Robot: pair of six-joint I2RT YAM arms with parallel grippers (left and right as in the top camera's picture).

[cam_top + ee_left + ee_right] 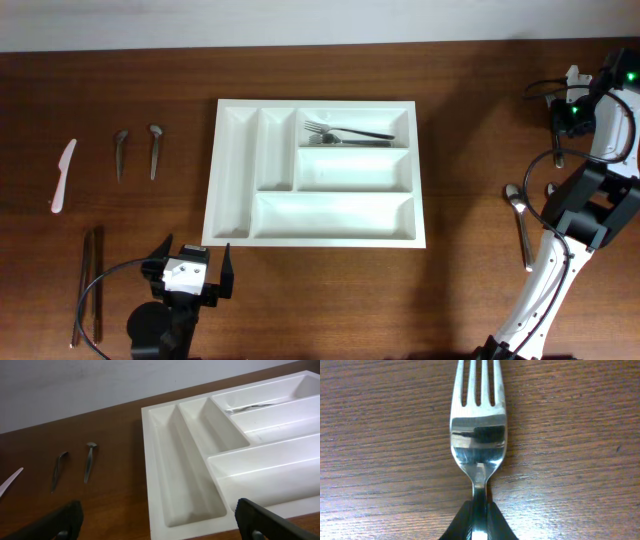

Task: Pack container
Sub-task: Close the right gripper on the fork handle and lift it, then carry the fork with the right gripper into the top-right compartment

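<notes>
First, overhead: one container (318,102), white, flat on the wooden table (470,80), about mid-table; long axis left to right across the table; two narrow upright compartments at the end toward the left arm's side, three long horizontal compartments making up the rest, the widest along the near edge; five compartments counted; two forks (350,134) in the far horizontal compartment, laid along it, tines leftward; left of the container, well apart from it, two spoons (155,150) side by side and one white plastic knife (63,175); nearer the left front, two long dark slender pieces (90,285), kind not told; right of the container, a third spoon (520,225) beside the right arm (585,190); left gripper (197,252) near the container's near left corner, apart from it, jaws spread wide, nothing between them.

Next, left wrist view: container (146,450) ahead and to the right, narrow compartments closest, running away from the camera; fork tines (235,410) visible in the far compartment, count unclear from here; both spoons (89,460) and the knife tip (10,480) to the left; dark fingers (265,520) far apart at the lower corners, released.

Lastly, right wrist view: one fork (477,435) flat on the wood, tines pointing away from the camera; right gripper (479,522) clenched on its neck, pinched from both sides; container out of this view.
</notes>
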